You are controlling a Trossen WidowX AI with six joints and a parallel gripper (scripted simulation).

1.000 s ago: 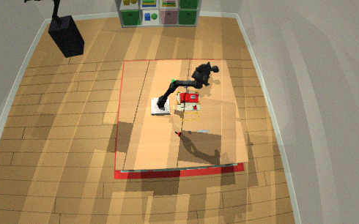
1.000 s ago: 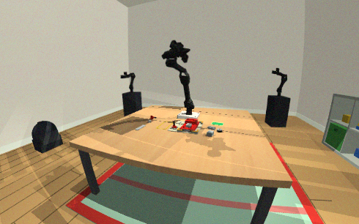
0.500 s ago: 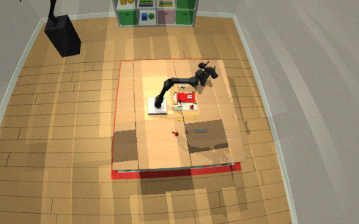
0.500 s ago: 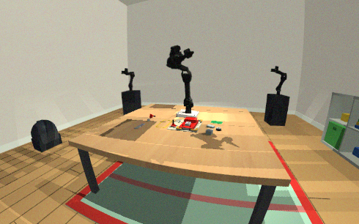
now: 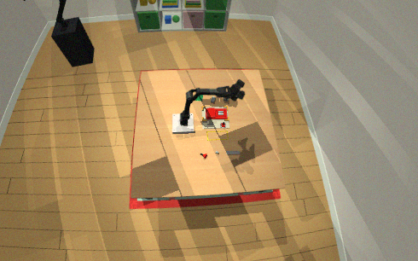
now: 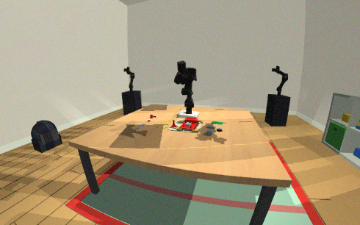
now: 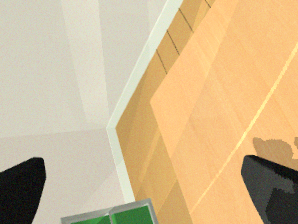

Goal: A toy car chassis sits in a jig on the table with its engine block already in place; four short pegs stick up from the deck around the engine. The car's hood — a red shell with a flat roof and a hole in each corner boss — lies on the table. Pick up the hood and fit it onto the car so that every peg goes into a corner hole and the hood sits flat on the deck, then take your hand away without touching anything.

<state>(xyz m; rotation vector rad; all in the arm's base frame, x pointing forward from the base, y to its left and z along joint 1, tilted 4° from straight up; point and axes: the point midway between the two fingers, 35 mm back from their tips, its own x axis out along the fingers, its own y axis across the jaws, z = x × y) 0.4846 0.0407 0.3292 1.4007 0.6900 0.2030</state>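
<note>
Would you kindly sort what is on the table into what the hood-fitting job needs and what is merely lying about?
For the job:
red hood
chassis in its jig
gripper, open and empty

Lying about:
small red piece
grey bits
green piece
dark blocks

- Pale grey walls (image 6: 215, 44) and a wood plank floor (image 5: 62, 128), crossed by bands of light.
- A red-edged rug (image 6: 90, 211) lies under the worktop (image 6: 186, 154).
- A shelf unit (image 5: 136, 17) with green bins stands beyond the worktop's far edge.
- Black pedestals (image 6: 278, 109) stand near the far corners.
</note>
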